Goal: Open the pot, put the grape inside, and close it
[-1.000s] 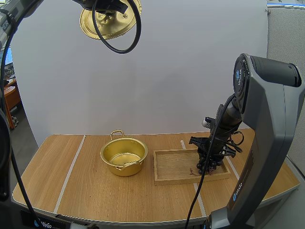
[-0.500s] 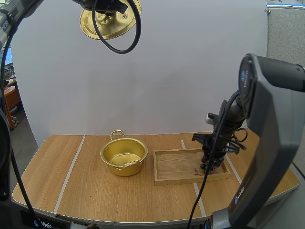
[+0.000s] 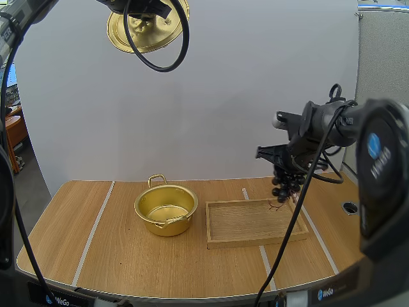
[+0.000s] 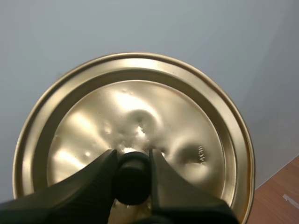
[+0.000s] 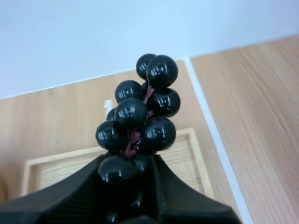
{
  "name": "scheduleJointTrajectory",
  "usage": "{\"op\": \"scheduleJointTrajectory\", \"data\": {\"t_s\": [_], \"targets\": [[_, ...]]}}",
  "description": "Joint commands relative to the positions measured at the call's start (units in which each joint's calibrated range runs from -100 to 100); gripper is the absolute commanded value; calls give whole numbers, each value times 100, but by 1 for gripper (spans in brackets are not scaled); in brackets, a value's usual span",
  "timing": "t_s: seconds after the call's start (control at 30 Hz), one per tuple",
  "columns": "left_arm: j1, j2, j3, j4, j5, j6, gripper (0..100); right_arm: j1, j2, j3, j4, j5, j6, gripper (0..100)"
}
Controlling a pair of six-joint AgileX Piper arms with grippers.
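1. Right gripper (image 3: pixel 285 173), clenched on grape bunch (image 3: pixel 285 186), has lifted it clear above right end of wooden tray (image 3: pixel 243 224);
2. Left gripper (image 4: pixel 133 169) pinches knob (image 4: pixel 133 182) of lid (image 4: pixel 187 126), high up; pot (image 3: pixel 165 209) open;
3. Grip seems secure; carry left next.

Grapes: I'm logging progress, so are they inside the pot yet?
No, the bunch of grapes hangs pinched in the right gripper above the wooden tray, apart from the open pot.
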State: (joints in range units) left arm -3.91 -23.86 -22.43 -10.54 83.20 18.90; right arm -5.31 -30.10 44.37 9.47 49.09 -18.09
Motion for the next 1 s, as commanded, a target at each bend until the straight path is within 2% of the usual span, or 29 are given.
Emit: {"op": "scheduleJointTrajectory", "data": {"t_s": [0.0, 0.33, 0.47, 0.73, 0.97], "targets": [[-15, -44, -52, -8, -124, -52, 0, 338, -281, -48, 10, 152, -282, 0], [-15, -44, -52, -8, -124, -52, 0, 1548, -312, -582, -267, 388, -359, 0], [-15, -44, -52, -8, -124, -52, 0, 1918, 20, -1071, -342, 650, -359, 0], [-15, -44, -52, -8, -124, -52, 0, 2268, 901, -1599, -215, 847, -359, 0], [-15, -44, -52, -8, -124, -52, 0, 2374, 1584, -1980, -215, 725, -359, 0]]}}
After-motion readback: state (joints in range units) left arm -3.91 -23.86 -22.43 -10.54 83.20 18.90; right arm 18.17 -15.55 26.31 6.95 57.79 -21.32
